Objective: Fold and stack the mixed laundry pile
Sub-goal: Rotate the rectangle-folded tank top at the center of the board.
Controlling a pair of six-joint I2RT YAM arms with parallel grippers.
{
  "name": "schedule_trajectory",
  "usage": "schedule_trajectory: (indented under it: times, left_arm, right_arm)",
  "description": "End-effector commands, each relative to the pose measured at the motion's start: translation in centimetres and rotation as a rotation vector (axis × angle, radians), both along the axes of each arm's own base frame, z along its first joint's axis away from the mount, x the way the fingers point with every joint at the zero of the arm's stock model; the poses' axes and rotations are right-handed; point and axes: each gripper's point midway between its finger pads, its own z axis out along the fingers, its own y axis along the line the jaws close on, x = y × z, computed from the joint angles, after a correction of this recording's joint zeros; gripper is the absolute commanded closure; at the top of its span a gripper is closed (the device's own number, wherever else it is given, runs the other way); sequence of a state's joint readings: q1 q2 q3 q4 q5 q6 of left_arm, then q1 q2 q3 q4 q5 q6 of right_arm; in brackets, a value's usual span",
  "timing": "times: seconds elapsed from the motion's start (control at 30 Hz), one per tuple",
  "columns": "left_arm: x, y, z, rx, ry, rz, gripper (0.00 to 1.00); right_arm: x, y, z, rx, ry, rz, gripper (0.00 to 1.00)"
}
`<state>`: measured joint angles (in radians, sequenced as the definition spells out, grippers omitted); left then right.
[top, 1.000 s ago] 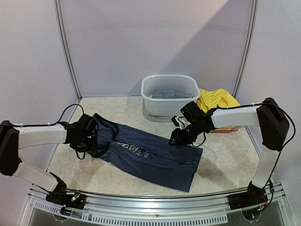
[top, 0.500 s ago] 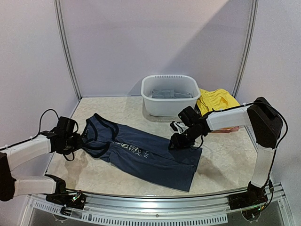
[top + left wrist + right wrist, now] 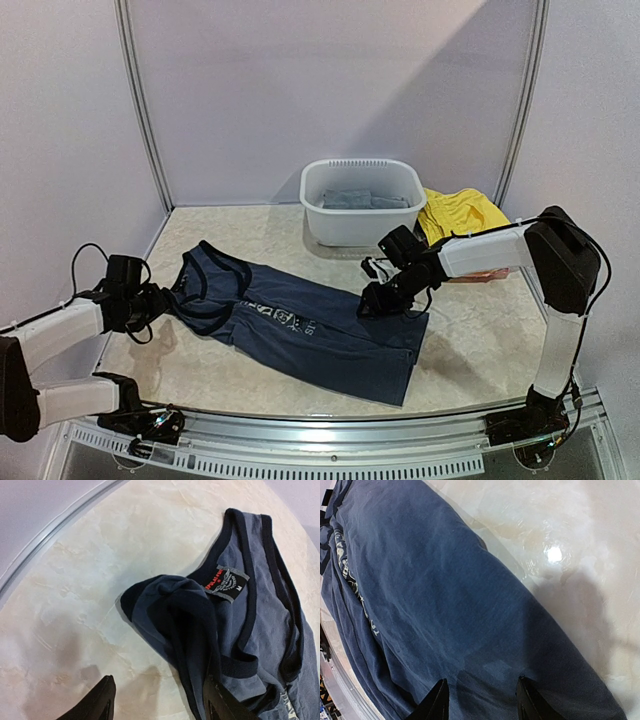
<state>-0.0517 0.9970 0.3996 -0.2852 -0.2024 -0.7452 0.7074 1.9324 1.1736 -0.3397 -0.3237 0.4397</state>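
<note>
Right now the navy tank top [image 3: 310, 325] lies spread on the worktop [image 3: 470, 340], running diagonally from the left of centre in the overhead frame down toward the lower right, print side up. Its shoulder end is bunched: in the left wrist view one strap is folded over on itself beside the neck label.

My left claw [image 3: 158, 682] hangs over that bunched strap with its fingers apart and cloth between them. My right claw [image 3: 481, 681] sits low over the hem end with its fingers apart and cloth running beneath them. I cannot tell whether it pinches a fold or merely hovers.

What worries me is the strap. If I close the left claw on that lump, I judge it may catch only one layer, or both straps together, and the fold would come out crooked. If the right claw is holding nothing, any pull from the left would drag the whole top across the smooth worktop.

Behind it, at upper centre, the white basin [image 3: 345, 228] holds grey clothes [image 3: 360, 199], and a yellow garment [image 3: 460, 210] lies to its right. The right arm covers what is under the yellow one. The hem corner below the right claw is in plain view, but the print is too small to read.
</note>
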Motion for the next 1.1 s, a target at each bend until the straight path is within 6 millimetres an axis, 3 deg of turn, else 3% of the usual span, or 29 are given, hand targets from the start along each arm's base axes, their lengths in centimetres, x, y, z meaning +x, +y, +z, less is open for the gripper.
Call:
schedule_trajectory:
  times: [0.0, 0.23, 0.43, 0.53, 0.63, 0.73, 1.07]
  left_arm:
    - [1.7, 0.0, 0.3, -0.031, -0.073, 0.005, 0.40]
    - [4.1, 0.0, 1.2, -0.058, -0.137, 0.015, 0.43]
    - [5.8, 0.1, 0.8, -0.064, -0.147, 0.025, 0.45]
    - [6.8, -0.2, 0.3, -0.080, -0.158, 0.019, 0.53]
    - [7.9, -0.3, 0.1, -0.083, -0.155, 0.009, 0.69]
    - [9.2, -0.4, 0.2, -0.081, -0.165, -0.002, 0.99]
    - [11.4, 0.5, 1.1, 0.006, -0.030, 0.057, 1.00]
  right_arm:
    - [-0.5, -0.6, -1.9, -0.038, 0.026, 0.000, 0.53]
    - [-0.7, -0.9, -2.1, -0.045, 0.027, -0.006, 0.53]
    - [-0.8, -1.0, -2.1, -0.045, 0.026, -0.006, 0.53]
    - [-0.8, -1.0, -2.1, -0.048, 0.027, -0.004, 0.53]
    - [-1.1, -1.2, -2.1, -0.052, 0.034, -0.004, 0.53]
    - [-1.4, -1.5, -2.1, -0.056, 0.036, -0.008, 0.53]
    - [-2.0, -2.4, -2.3, -0.074, 0.041, -0.020, 0.53]
